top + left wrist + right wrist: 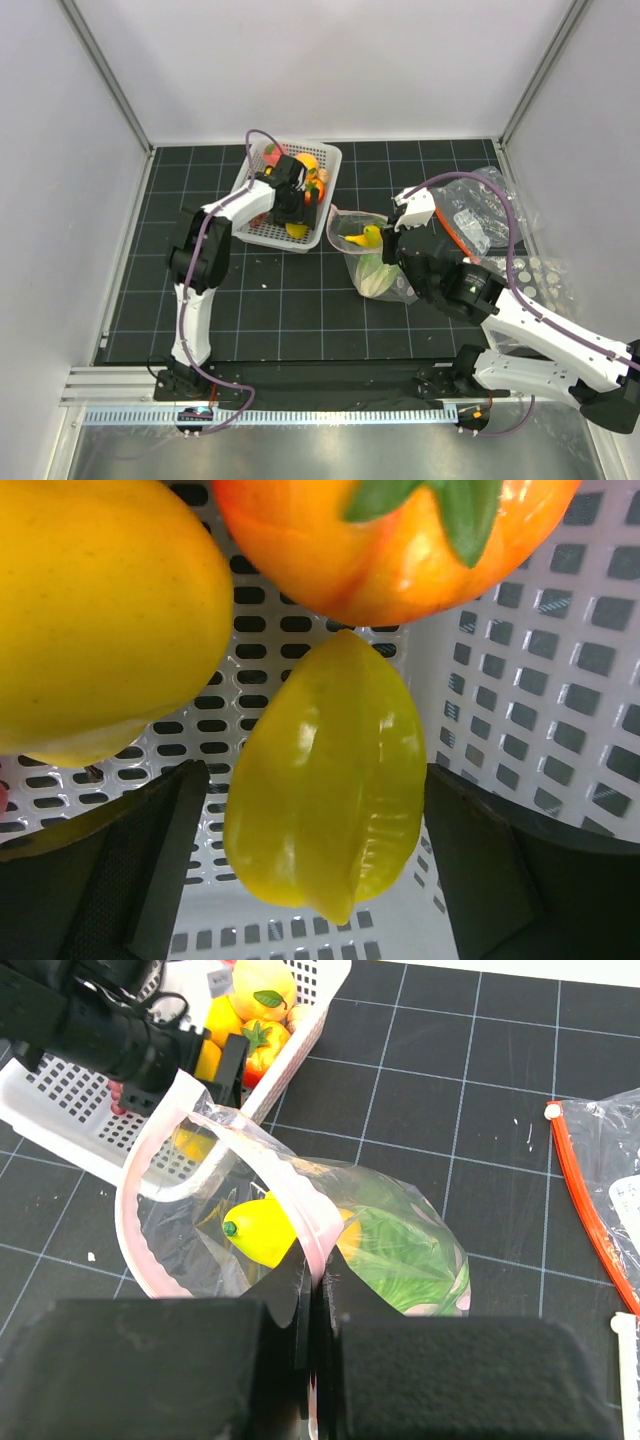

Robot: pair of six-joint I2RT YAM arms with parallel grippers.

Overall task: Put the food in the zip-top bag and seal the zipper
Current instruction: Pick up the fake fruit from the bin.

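Black gridded table (280, 300), grey walls. Far edge: left gripper (290, 212) gapes around yellow ridged fruit (330, 780) in white perforated basket (255, 232); right gripper (314, 1282) clamps rim of transparent bag (190, 1245).

One zip-top bag (386, 280), one red-strip bag (482, 216), one basket (262, 233), two arms (196, 255).

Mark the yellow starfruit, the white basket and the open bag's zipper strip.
yellow starfruit (325, 780), left wrist view, its central ridge.
white basket (335, 175), top external view, right wall.
zipper strip (122, 1222), right wrist view, left curve of the mouth.
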